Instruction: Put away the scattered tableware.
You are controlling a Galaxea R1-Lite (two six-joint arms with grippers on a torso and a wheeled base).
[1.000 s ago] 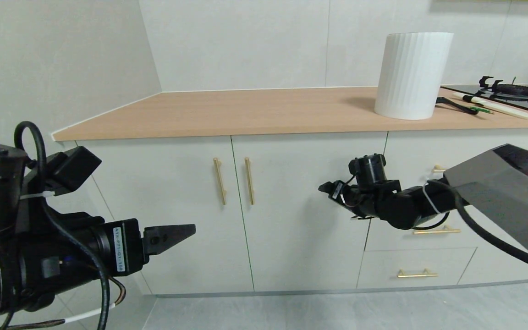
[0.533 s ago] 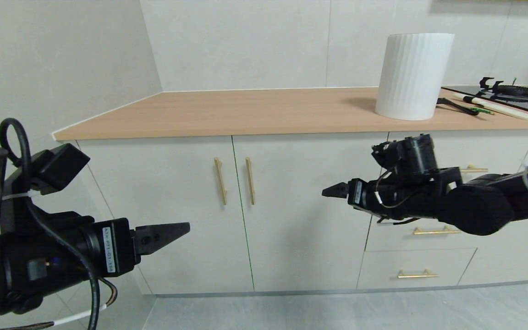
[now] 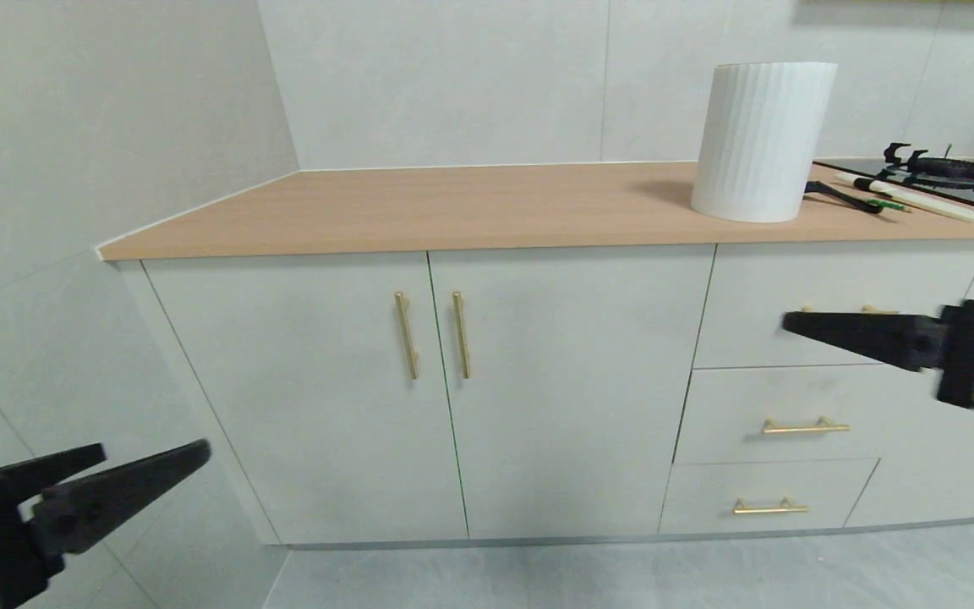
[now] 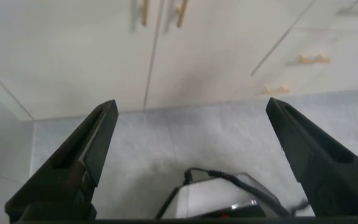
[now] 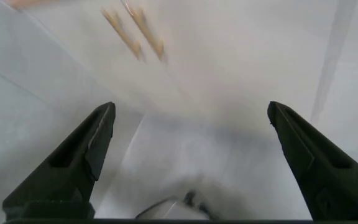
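Wooden countertop, white ribbed container, utensils beside it, pale cabinets

all three views toward cabinet doors

Canister, perhaps utensils, on countertop's right

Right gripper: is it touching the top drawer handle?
Apart. In the right wrist view the right gripper hangs open, the cabinet well beyond its tips.
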